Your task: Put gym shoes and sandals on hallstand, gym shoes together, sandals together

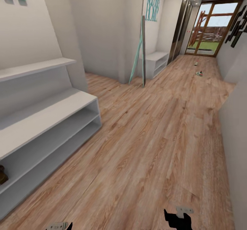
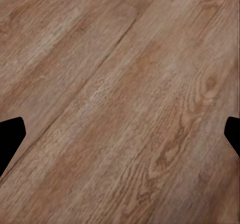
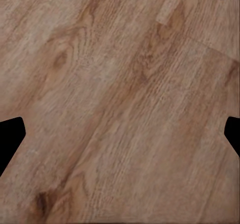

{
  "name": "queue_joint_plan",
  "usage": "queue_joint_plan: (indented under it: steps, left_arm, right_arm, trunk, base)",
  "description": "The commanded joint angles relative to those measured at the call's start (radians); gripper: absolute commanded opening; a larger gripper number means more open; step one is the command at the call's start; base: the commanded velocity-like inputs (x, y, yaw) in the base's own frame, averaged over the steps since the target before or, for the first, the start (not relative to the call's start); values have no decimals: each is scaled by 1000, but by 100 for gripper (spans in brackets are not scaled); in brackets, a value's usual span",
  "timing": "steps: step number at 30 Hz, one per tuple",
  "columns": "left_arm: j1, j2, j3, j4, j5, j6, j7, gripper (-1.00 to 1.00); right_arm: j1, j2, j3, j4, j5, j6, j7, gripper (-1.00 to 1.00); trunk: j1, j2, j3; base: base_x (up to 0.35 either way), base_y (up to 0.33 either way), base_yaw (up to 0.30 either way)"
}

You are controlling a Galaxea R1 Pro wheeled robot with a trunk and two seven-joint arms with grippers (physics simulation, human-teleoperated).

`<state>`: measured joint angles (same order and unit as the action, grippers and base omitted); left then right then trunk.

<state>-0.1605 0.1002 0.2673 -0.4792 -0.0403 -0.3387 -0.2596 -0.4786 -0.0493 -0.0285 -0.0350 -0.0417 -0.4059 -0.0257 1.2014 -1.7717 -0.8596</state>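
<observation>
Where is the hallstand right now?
In the head view the hallstand stands against the left wall, close to the robot, under a white wall shelf. A small brown item sits on its lower tier.

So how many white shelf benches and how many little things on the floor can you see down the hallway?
White shelf benches: 2, the near hallstand and a far white unit.
Small things on the corridor floor: 2, one and another, too small to tell what they are.
Total: 4.

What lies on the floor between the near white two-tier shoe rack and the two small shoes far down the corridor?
Head view: only bare wood-plank floor lies between the white shoe rack and the distant shoes.
</observation>
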Motion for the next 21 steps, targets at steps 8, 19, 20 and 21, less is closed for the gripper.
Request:
queue_joint_plan:
  steps: [8, 19, 20, 21]
  left_arm:
    - [-1, -2, 9, 1, -4, -2, -9, 100]
    - [-1, -2, 10, 1, -4, -3, -10, 100]
    - [-1, -2, 10, 1, -4, -3, -9, 100]
    - [-1, -2, 10, 1, -4, -3, -9, 100]
  right_arm:
    - [0, 0, -2, 1, -4, -4, 1, 100]
    - [-1, 0, -2, 1, -4, -4, 1, 100]
    - [-1, 0, -2, 1, -4, -4, 1, 100]
    - [-1, 0, -2, 1, -4, -4, 1, 100]
  trunk:
    - [0, 0, -1]
    - [0, 0, -1]
    - [0, 0, -1]
    - [0, 0, -1]
  base:
    - [0, 0, -300]
    - [72, 0, -299]
    - [277, 0, -291]
    - [289, 0, -289]
